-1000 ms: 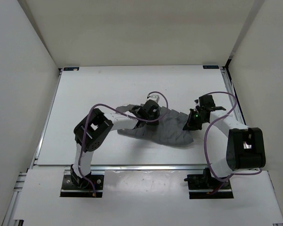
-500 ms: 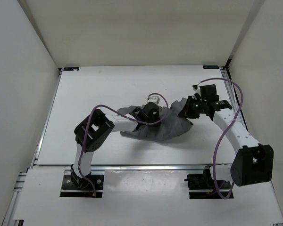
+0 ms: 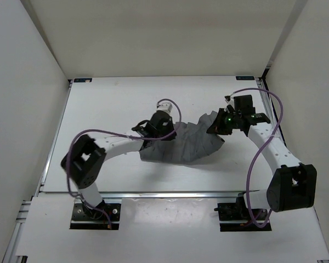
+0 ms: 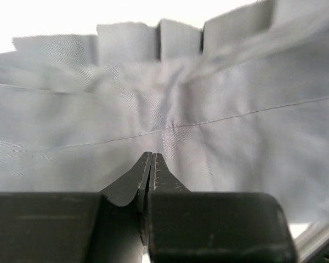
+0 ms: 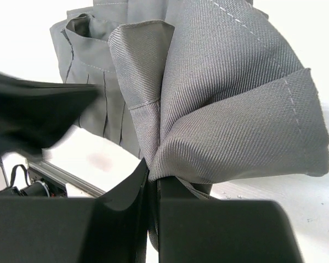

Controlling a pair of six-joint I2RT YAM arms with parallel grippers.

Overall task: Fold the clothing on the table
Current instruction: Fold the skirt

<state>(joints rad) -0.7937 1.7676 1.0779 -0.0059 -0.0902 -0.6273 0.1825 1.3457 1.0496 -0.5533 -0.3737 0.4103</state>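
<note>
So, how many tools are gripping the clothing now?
1. The left tool is shut and empty above the clothing; the right tool pinches a bunched corner at its right end. Neither is hidden.

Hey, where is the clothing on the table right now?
In the top view the clothing lies just right of the table's centre, between the left gripper, shut and empty above it, and the right gripper, pinching its bunched right end.

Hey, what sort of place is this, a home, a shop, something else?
Probably a robotics lab test cell: a rail-edged white table boxed in by bare white walls, with a left arm and right arm bolted at its near edge, handling grey clothing.
</note>
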